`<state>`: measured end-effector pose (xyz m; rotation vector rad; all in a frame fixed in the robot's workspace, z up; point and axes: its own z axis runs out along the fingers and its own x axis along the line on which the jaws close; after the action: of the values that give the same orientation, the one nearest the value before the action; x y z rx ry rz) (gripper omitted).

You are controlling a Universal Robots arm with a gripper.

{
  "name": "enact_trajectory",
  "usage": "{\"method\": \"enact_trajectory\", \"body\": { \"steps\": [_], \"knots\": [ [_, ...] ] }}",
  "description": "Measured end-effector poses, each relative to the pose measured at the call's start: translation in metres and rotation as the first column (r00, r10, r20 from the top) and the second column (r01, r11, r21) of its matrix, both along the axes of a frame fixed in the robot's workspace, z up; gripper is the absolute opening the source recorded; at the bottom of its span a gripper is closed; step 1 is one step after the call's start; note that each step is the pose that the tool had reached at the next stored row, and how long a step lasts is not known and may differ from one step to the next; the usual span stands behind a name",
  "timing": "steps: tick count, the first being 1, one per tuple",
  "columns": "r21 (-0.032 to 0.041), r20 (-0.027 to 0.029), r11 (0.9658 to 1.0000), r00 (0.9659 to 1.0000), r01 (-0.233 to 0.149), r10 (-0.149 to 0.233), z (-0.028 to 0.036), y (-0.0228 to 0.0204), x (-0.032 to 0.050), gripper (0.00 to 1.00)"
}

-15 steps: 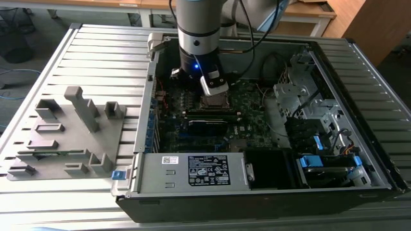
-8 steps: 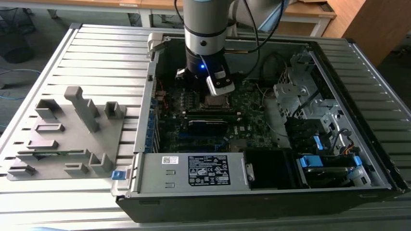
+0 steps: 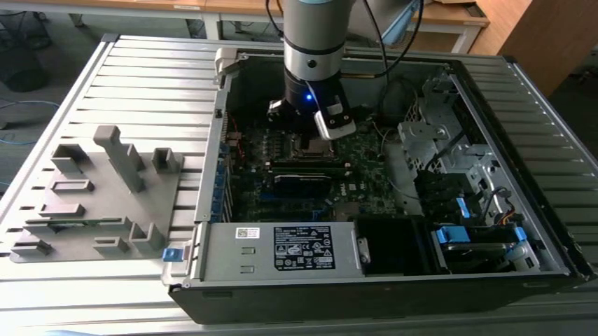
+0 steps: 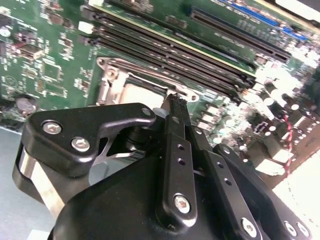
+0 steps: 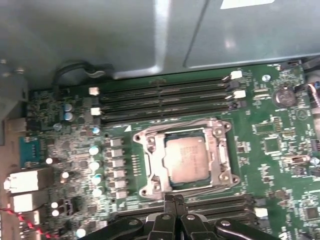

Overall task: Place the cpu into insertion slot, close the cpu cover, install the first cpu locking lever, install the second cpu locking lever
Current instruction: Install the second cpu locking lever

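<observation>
While the gripper point(image 5: 173, 201) is hovering at the lower centre of the first wrist view with its fingers point(image 4: 176, 107) closed together and holding nothing, the cpu point(image 5: 186, 157) is lying seated in the insertion slot point(image 5: 150, 155) at centre frame. The cpu cover point(image 5: 221, 152) is apparently lying down around it, so the lever stage is judged in hand. The memory slots point(image 5: 165, 97) are crowding the socket's edges, leaving little room.
</observation>
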<state>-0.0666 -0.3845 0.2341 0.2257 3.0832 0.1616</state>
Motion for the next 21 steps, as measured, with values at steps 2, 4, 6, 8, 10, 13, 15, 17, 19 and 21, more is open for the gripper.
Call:
{"method": "enact_trajectory", "body": {
  "steps": [2, 4, 6, 8, 10, 13, 15, 17, 19, 21],
  "knots": [
    [0.0000, 0.0000, 1.0000, 1.0000, 0.000, 0.000, 0.0000, 0.0000, 0.0044, 0.10],
    [0.0001, 0.0001, 1.0000, 1.0000, 0.000, 0.000, -0.0002, 0.0001, 0.0079, 0.10],
    [0.0000, 0.0000, 1.0000, 1.0000, 0.000, 0.000, -0.0003, 0.0002, 0.0117, 0.10],
    [0.0001, 0.0000, 1.0000, 1.0000, 0.000, 0.000, -0.0004, 0.0012, 0.0139, 0.10],
    [0.0000, 0.0001, 1.0000, 1.0000, 0.000, 0.000, -0.0005, 0.0039, 0.0147, 0.10],
    [-0.0001, 0.0000, 1.0000, 1.0000, -0.001, 0.001, -0.0006, 0.0094, 0.0154, 0.10],
    [0.0000, 0.0001, 1.0000, 1.0000, -0.001, 0.001, -0.0007, 0.0132, 0.0156, 0.10],
    [-0.0001, 0.0000, 1.0000, 1.0000, -0.002, 0.002, -0.0007, 0.0171, 0.0157, 0.10],
    [-0.0005, 0.0000, 1.0000, 1.0000, -0.002, 0.002, -0.0008, 0.0206, 0.0159, 0.10],
    [-0.0054, 0.0000, 1.0000, 1.0000, -0.002, 0.002, -0.0008, 0.0225, 0.0160, 0.10]
  ]
}}
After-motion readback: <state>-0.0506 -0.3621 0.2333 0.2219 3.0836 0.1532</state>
